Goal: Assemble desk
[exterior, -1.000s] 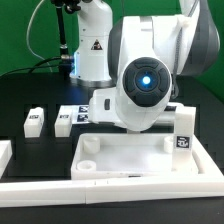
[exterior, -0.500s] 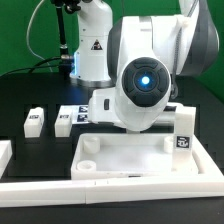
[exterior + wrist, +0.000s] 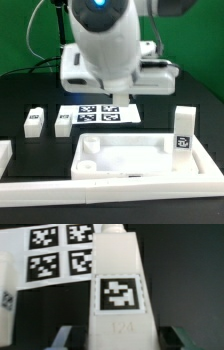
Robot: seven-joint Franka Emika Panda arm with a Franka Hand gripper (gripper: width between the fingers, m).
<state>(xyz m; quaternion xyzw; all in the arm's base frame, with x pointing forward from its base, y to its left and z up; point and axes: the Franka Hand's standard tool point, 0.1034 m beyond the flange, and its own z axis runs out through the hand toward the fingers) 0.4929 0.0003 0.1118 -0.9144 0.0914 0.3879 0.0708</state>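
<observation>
I am watching the tabletop (image 3: 130, 157) lying flat near the front of the table, its raised rim facing up and two round sockets (image 3: 89, 146) showing at its end on the exterior view's left. An upright leg (image 3: 183, 130) is standing at the tabletop's near corner on the exterior view's right, its tag facing the camera. Two short legs (image 3: 34, 121) (image 3: 64, 123) are sitting beyond the tabletop's far corner on the exterior view's left, apart from it and side by side. The marker board (image 3: 100, 114) is lying behind the tabletop's far rim, and a long white rail (image 3: 110, 186) is running along its near side.

The arm (image 3: 100, 45) is hanging above the marker board, behind the tabletop. Through the wrist camera I am seeing the gripper (image 3: 120, 336) holding a tagged leg (image 3: 120, 286), whose far end is reaching toward the marker board. The jaws are closed on the leg: the fingers (image 3: 66, 335) are gripping the tagged leg from either side. That leg is off the table, and the exterior view is showing it.
</observation>
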